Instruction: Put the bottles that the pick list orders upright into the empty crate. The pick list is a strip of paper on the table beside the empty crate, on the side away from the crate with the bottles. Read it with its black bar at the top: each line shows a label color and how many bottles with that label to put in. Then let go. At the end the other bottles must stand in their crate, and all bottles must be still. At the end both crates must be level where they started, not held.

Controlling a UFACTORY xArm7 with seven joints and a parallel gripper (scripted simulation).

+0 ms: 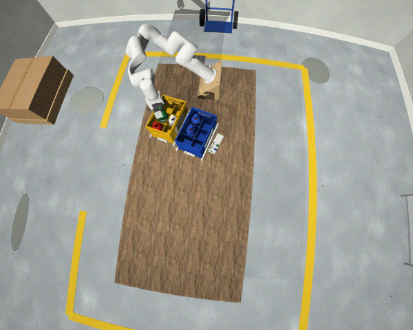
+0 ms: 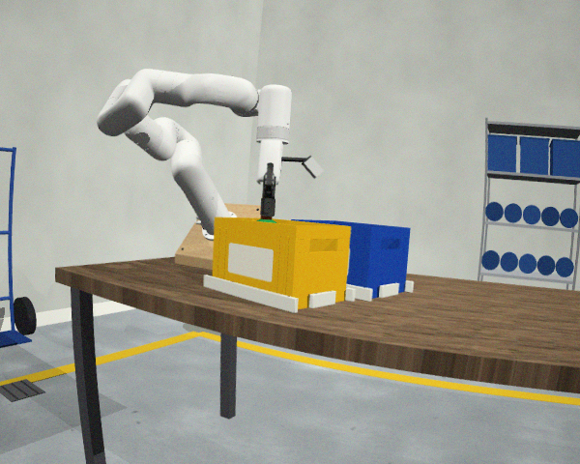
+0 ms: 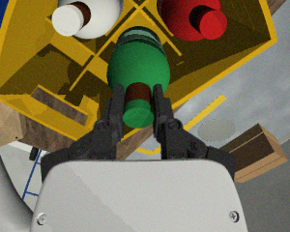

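My gripper (image 3: pixel 138 96) (image 2: pixel 267 211) is shut on the neck of a green bottle (image 3: pixel 139 68) (image 2: pixel 266 219). It holds the bottle upright over a cell of the yellow crate (image 3: pixel 16 58) (image 1: pixel 159 134) (image 2: pixel 280 259), with the bottle's top just at the crate's rim. A white bottle (image 3: pixel 87 3) (image 1: pixel 171 119) and a red bottle (image 3: pixel 190 7) (image 1: pixel 156 124) stand in neighbouring cells. The blue crate (image 1: pixel 191 147) (image 2: pixel 380 254) stands beside it and holds two blue bottles (image 1: pixel 196 118) (image 1: pixel 191 129). The pick list (image 1: pixel 215 142) lies on the table on the blue crate's far side; its lines are too small to read.
White stop blocks (image 2: pixel 250 293) line the foot of both crates. The arm's wooden base wedge (image 1: pixel 210 85) stands at the table's back end. On the floor are a cardboard box (image 1: pixel 32 89), a blue hand truck (image 1: pixel 219 16) and a shelf rack (image 2: pixel 533 199).
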